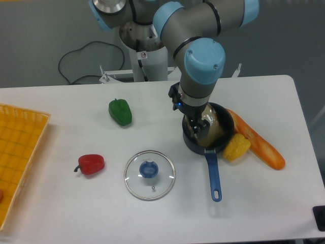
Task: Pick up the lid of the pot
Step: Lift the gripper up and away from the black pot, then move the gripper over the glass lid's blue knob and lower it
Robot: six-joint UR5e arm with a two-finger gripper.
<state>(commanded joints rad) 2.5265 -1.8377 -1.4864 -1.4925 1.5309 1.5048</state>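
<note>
So the tool is hanging over the black pan, its 2 fingers looking wide apart, nothing gripped afaict. My guess is they're spread to leave room for a knob, but it'd need to swing left and nearer first. The pot lid is on the near part of the counter, left of the pan. It's lying flat, knob up, which should suit a grab from above. Looks-wise: clear, round, pale shiny rim, 1 blue knob and a small metal bit on the near side.
</note>
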